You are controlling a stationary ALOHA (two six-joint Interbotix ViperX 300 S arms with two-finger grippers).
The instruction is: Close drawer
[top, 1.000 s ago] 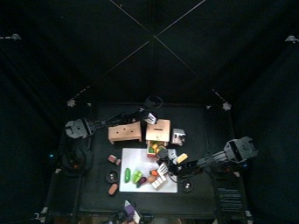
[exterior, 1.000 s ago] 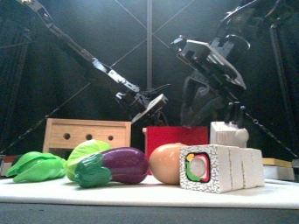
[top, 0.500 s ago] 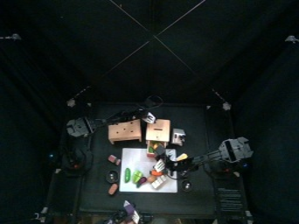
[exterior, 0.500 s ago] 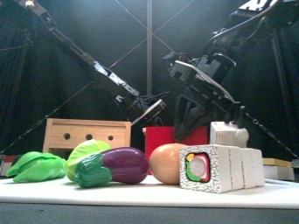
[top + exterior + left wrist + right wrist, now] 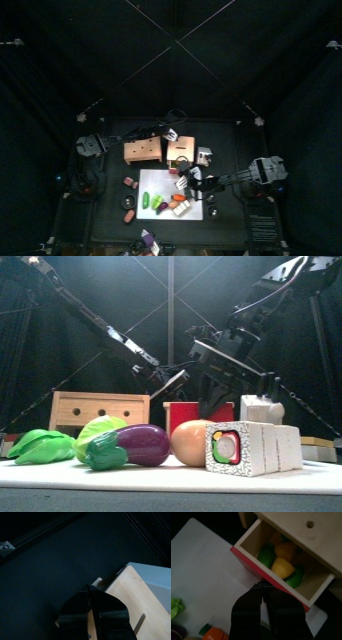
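From above, my grippers and the drawer (image 5: 186, 152) were too small to read. My right wrist view cut off the drawer's (image 5: 278, 567) far corner. Toy food in front (image 5: 147, 444) hid the drawer's lower part at table height.

On a white mat (image 5: 160, 478) at the frame's bottom: green leafy vegetable (image 5: 40, 444) far left, purple eggplant (image 5: 131, 445), an orange round fruit (image 5: 193, 442), a sushi-roll block (image 5: 257, 447) right
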